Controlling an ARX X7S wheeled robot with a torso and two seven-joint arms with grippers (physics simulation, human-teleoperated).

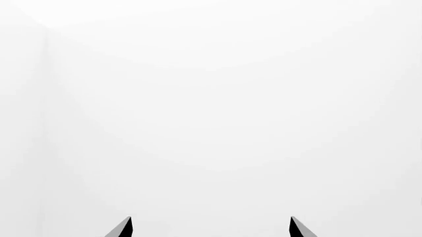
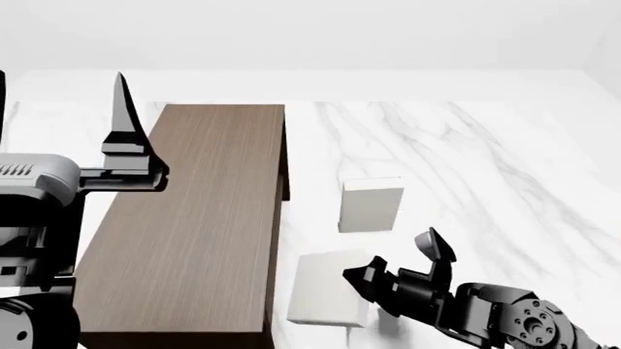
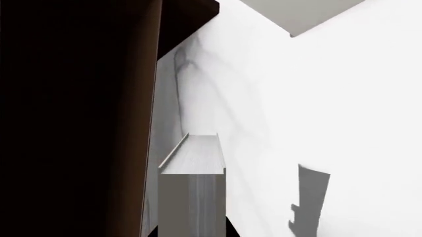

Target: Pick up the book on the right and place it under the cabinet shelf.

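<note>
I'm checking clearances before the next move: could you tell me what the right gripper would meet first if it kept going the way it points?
Probably the brown cabinet: the right gripper points left toward it, jaws closed on the near white book. Depth is hard to judge.

Cabinet shelf (image 2: 199, 218): stood left on the table (image 2: 485, 160).
Book (image 2: 330, 287): was held just right of it, nearer.
Second book (image 2: 371, 206): lay farther back.
</note>
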